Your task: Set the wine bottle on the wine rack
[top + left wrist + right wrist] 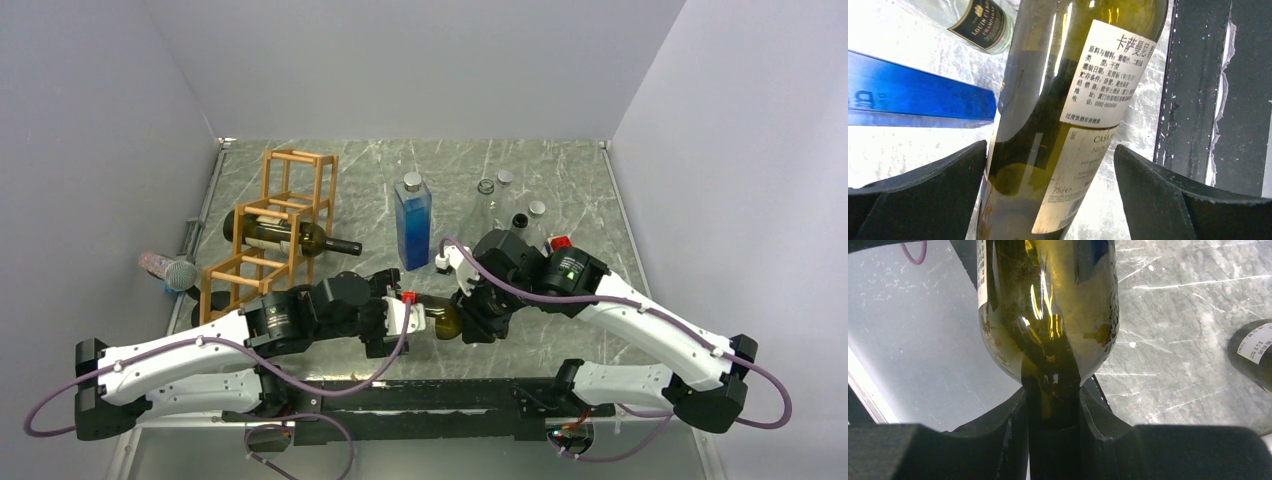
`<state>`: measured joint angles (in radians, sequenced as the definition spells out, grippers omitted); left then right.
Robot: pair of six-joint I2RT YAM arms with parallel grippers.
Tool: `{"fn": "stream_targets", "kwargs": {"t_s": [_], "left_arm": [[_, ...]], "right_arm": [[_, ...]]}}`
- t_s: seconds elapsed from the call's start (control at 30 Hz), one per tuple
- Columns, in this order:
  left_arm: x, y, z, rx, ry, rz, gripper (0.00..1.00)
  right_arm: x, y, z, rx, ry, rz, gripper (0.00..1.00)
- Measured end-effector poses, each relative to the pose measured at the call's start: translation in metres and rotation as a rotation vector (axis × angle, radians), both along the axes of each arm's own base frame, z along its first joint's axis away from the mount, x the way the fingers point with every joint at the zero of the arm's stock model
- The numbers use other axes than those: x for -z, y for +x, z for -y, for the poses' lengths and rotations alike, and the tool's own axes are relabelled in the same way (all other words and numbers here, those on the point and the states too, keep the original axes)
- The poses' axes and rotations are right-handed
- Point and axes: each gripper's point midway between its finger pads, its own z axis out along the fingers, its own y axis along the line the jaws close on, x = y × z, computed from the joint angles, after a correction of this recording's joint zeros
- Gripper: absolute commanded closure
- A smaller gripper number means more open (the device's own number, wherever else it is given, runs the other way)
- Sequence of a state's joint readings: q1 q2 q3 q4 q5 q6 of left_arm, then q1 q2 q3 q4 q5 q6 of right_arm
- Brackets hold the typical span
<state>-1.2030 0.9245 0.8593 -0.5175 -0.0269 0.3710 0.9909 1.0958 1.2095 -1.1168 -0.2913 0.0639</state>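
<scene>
The wine bottle [446, 321] is olive green with a white label and is held well above the table's front between both grippers. My right gripper [476, 318] is shut on its neck, as the right wrist view [1054, 390] shows below the bottle's shoulder [1048, 300]. My left gripper [410, 316] is open around the bottle's body [1048, 100]: the left finger [948, 185] is at the glass, the right finger [1158, 190] stands apart. The wooden wine rack [285, 215] stands at the back left and holds another dark bottle [290, 238] lying in it.
A blue square bottle [412, 222] stands mid-table, also in the left wrist view [913, 95]. Several clear bottles [505, 200] stand at the back right. A grey-headed object [170, 270] lies left of the rack. A dark labelled bottle [1255, 352] stands by the right gripper. A black rail [420, 395] runs along the front.
</scene>
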Motion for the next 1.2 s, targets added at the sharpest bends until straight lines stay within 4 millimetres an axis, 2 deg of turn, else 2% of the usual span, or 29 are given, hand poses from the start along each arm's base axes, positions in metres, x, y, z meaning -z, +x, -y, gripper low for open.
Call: {"fn": "stream_targets", "kwargs": {"t_s": [0.2, 0.33, 0.43, 0.6, 0.7, 0.87, 1.03, 1.2], "left_arm": [[-0.015, -0.001, -0.005, -0.004, -0.043, 0.022, 0.01], [-0.027, -0.015, -0.01, 0.05, -0.043, -0.019, 0.01], [-0.052, -0.026, -0.015, 0.073, -0.095, -0.042, 0.01], [-0.114, -0.037, -0.03, 0.062, -0.316, -0.018, 0.01], [-0.15, -0.039, -0.044, 0.019, -0.478, -0.003, 0.01], [-0.2, -0.028, -0.062, -0.123, -0.7, -0.019, 0.01], [-0.227, -0.008, -0.08, -0.304, -0.836, -0.056, 0.01], [-0.236, 0.008, -0.095, -0.452, -0.912, -0.067, 0.01]], "right_arm": [[-0.003, 0.003, 0.003, 0.04, 0.003, 0.015, 1.0], [0.008, 0.007, 0.007, 0.081, -0.016, 0.022, 1.0], [0.021, 0.009, 0.009, 0.111, -0.026, 0.02, 1.0], [0.043, 0.009, 0.003, 0.137, -0.019, 0.002, 1.0], [0.049, 0.009, -0.008, 0.137, 0.006, -0.002, 1.0], [0.051, 0.013, -0.042, 0.131, 0.074, 0.001, 1.0], [0.059, 0.022, -0.072, 0.141, 0.118, 0.007, 1.0], [0.073, 0.034, -0.092, 0.154, 0.121, 0.018, 1.0]]}}
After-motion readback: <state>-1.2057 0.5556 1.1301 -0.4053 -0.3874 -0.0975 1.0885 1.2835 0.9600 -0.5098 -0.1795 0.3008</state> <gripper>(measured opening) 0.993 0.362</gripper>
